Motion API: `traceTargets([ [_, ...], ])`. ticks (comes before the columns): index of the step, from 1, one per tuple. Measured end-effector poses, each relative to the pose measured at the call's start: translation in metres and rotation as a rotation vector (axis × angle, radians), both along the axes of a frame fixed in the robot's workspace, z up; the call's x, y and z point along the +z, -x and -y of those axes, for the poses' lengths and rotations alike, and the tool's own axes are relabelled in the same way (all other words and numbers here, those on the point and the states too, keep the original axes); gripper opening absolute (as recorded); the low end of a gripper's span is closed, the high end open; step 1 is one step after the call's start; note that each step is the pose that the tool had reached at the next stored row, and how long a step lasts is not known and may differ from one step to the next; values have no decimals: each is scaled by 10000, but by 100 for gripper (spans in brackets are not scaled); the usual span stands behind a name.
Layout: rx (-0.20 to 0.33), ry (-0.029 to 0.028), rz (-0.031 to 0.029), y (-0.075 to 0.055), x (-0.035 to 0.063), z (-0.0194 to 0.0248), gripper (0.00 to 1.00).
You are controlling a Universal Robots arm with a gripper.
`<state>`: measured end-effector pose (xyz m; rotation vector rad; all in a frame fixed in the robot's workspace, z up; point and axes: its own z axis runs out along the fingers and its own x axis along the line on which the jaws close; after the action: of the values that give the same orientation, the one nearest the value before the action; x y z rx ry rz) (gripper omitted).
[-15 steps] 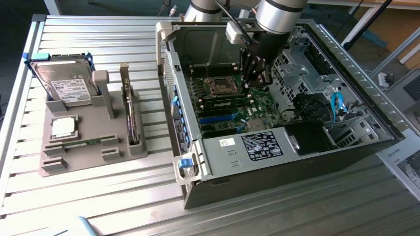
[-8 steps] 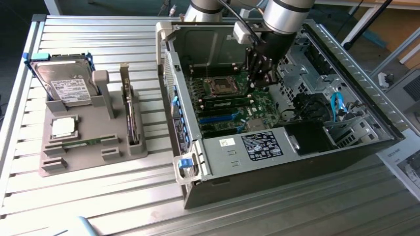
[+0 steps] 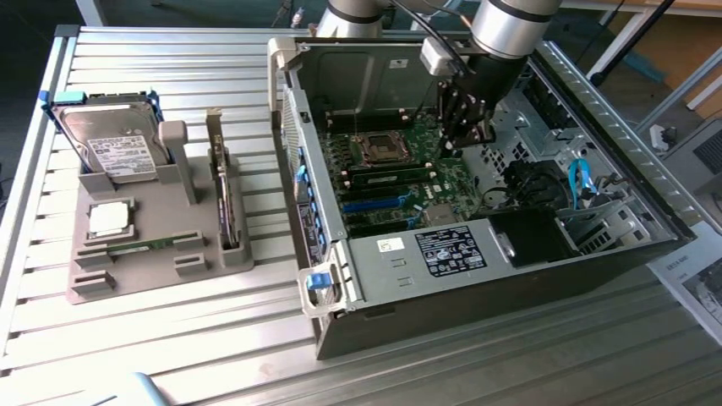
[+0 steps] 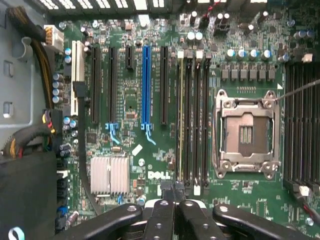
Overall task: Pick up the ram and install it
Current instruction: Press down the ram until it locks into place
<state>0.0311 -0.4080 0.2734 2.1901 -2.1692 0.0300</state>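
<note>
One ram (image 3: 144, 246) in holder (image 3: 135, 275), pincer (image 3: 465, 135) shut inside PC case (image 3: 474, 279).

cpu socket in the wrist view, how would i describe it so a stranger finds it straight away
Look inside the open computer case, at the green motherboard. The cpu socket sits between two banks of long black memory slots. It is the only square, silver-framed opening; everything beside it is long and narrow.
</note>
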Motion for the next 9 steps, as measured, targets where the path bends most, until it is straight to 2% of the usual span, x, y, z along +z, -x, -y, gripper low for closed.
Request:
traceTargets([
  [4, 0, -2, 0, -15, -6, 0, 11],
  [9, 1, -2, 0, -16, -97, -4, 11],
])
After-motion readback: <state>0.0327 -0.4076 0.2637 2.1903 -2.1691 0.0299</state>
